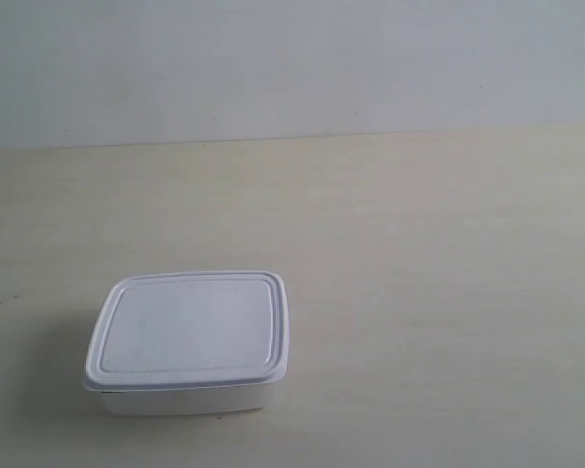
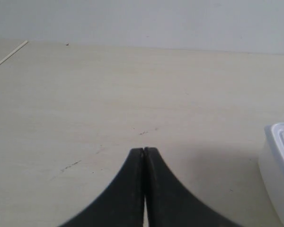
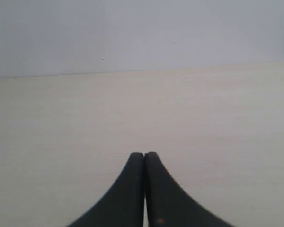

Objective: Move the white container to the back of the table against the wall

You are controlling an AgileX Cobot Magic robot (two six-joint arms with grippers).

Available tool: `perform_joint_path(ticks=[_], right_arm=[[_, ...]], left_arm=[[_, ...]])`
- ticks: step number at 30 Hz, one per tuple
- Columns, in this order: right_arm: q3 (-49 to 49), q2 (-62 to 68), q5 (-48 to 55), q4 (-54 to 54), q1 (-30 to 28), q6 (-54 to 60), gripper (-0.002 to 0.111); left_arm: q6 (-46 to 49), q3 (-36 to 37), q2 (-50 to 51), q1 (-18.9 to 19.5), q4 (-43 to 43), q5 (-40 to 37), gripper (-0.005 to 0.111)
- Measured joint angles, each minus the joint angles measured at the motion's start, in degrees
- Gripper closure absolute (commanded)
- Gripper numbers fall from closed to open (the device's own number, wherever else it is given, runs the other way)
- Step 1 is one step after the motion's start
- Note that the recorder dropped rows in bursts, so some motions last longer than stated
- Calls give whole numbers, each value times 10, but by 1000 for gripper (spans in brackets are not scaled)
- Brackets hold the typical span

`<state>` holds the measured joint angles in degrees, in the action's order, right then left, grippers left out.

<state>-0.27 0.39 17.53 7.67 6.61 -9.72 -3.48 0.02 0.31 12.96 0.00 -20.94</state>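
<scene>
The white container (image 1: pixel 187 339), a shallow lidded box with rounded corners, rests on the cream table (image 1: pixel 419 253) near its front, well short of the grey-white wall (image 1: pixel 292 63). Neither arm shows in the exterior view. In the left wrist view a corner of the container (image 2: pixel 280 170) sits at the frame's edge, apart from my left gripper (image 2: pixel 144 150), whose black fingers are pressed together with nothing between them. My right gripper (image 3: pixel 144 154) is likewise shut and empty over bare table (image 3: pixel 142 113), facing the wall (image 3: pixel 142 33); the container is out of that view.
A few small dark marks (image 2: pixel 71 165) dot the table (image 2: pixel 109 85) ahead of the left gripper. A thin pale strip (image 2: pixel 8 56) runs along the table near the wall (image 2: pixel 142 21).
</scene>
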Motion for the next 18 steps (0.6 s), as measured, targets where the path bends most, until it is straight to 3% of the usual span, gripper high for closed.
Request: perform_joint_path(ticks=[7, 13, 18], right_arm=[[0, 0, 1, 0, 0, 0, 108], [0, 0, -5, 4, 0, 1, 108], [0, 0, -126, 33, 0, 1, 108]], left_arm=[[20, 0, 0, 0, 7, 0, 107], [25, 0, 0, 0, 8, 46, 107], [0, 0, 0, 0, 8, 100, 107]])
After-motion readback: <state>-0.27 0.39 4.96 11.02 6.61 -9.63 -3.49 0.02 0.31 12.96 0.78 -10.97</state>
